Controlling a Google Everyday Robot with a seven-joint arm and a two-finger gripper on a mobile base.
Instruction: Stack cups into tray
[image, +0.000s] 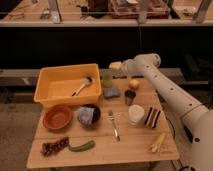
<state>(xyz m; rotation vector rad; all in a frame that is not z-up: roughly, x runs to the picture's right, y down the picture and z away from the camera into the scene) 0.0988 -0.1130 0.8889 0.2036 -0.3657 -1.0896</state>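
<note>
The yellow tray (45, 89) stands at the table's back left with a brush-like utensil (81, 86) lying in it. A small pale green cup (107, 80) stands just right of the tray. The dark grey metal cup (130, 96) is further right, and the wider cream-white cup (135, 114) stands in front of it. My gripper (116, 65) hangs open at the end of the white arm, just above and slightly right of the green cup, holding nothing.
A blue sponge (112, 92) and an orange fruit (134, 84) lie near the cups. An orange-brown bowl (57, 117), a dark bowl (87, 115), a fork (114, 125), a striped item (152, 117), a banana (157, 142), a green pepper (81, 146) and a dark cluster (54, 146) fill the front.
</note>
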